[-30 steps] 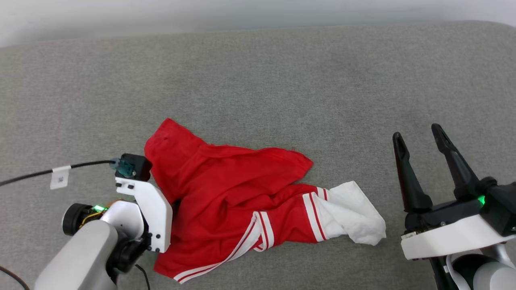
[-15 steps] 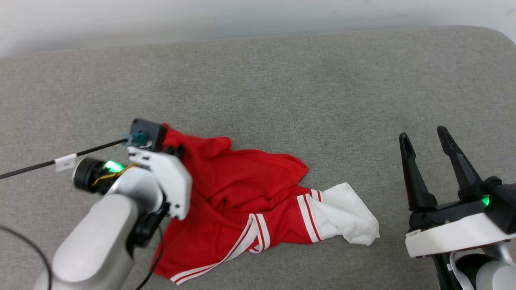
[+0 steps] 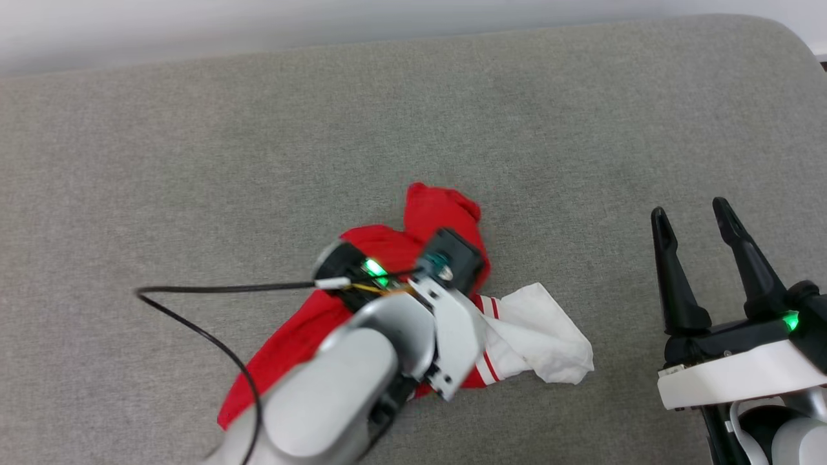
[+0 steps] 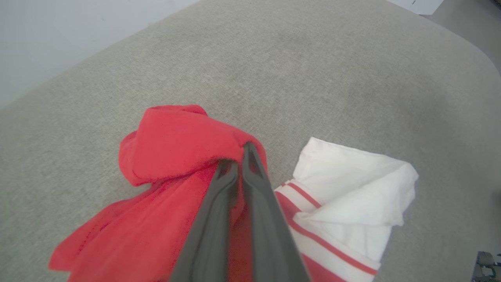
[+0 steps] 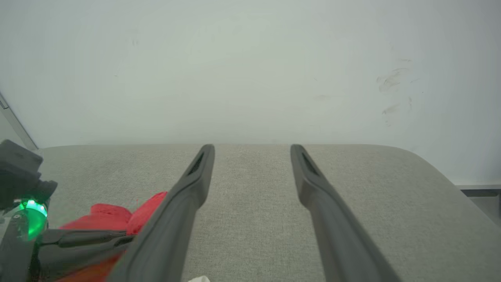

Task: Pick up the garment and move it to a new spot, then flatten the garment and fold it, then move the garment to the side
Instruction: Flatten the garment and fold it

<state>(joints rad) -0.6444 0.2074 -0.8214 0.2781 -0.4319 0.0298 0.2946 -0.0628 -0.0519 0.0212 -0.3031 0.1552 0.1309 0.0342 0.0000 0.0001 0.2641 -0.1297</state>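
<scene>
Garment (image 3: pixel 441 208) is lying bunched near the middle of the grey fabric surface (image 3: pixel 226 148), its white sleeve (image 3: pixel 549 339) trailing toward the right pincer (image 3: pixel 688 208), which is hovering wide open and empty well apart, while the left pincer (image 4: pixel 236 156) is pinching a red fold, fingers pressed together.

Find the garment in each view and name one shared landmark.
Head view: garment low centre, partly under the left arm.
Left wrist view: centre and lower half, pinched by the left end effector.
Right wrist view: red patch at lower left.
Shared landmark: the rounded corner of the cushion, upper right in the head and left wrist views, right in the right wrist view.
</scene>
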